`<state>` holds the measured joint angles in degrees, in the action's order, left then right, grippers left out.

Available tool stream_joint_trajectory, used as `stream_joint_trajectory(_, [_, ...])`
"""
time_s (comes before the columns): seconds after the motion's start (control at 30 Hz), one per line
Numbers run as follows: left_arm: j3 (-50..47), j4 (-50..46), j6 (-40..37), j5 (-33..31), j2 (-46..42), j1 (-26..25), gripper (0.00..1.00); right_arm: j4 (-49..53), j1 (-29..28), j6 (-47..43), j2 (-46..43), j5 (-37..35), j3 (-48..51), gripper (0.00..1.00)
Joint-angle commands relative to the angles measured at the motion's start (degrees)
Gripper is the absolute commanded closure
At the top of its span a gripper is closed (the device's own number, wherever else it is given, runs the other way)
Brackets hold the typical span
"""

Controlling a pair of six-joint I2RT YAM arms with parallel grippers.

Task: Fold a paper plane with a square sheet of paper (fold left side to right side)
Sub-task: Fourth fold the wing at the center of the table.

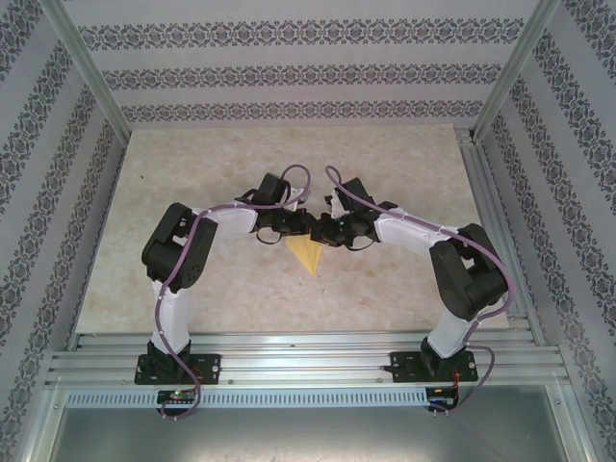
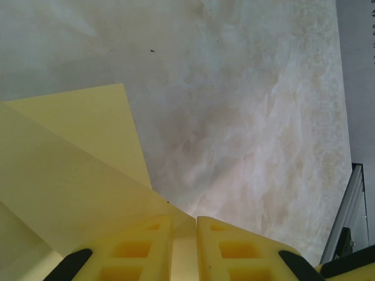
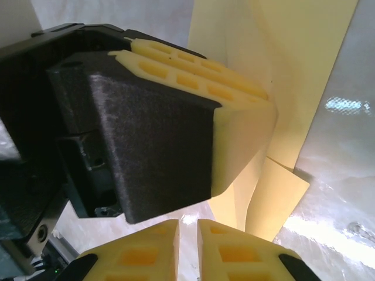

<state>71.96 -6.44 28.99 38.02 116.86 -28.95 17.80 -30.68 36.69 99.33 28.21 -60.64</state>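
The mustard-yellow sheet of paper (image 1: 310, 255) lies at the middle of the table, folded with creases into a pointed shape whose tip faces the near edge. Both arms meet above its far part. My left gripper (image 1: 300, 227) is shut on an edge of the paper (image 2: 70, 164); in the left wrist view the paper runs into the narrow gap at my left gripper (image 2: 184, 218). In the right wrist view the left gripper's fingers (image 3: 246, 134) clamp a raised flap of the paper (image 3: 293, 70). My right gripper (image 3: 187, 221) is shut just beside them, with bare table in its slit.
An aluminium rail (image 1: 491, 221) runs along the table's right side and shows again as the rail (image 2: 351, 222). Another rail (image 1: 308, 351) lines the near edge by the arm bases. Patterned walls enclose the marbled tabletop (image 1: 192, 173), which is bare around the paper.
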Motion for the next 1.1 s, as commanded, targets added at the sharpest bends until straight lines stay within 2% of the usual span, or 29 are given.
stream_joint_trajectory(0.0, [1.67,-1.48,-1.03,-0.93,1.42,-0.43,0.81,-3.82,-1.37,2.42,2.19,0.54,1.38,0.85])
stream_joint_trajectory(0.5, [2.3,-1.01,-0.33,-0.79,2.41,-0.42,0.79,-6.36,-2.1,4.14,8.19,-1.53,2.13,0.85])
stream_joint_trajectory(1.07, [3.53,-3.55,-1.57,-2.36,2.62,-0.38,0.76,-3.83,-1.29,2.95,9.4,-1.95,2.51,0.85])
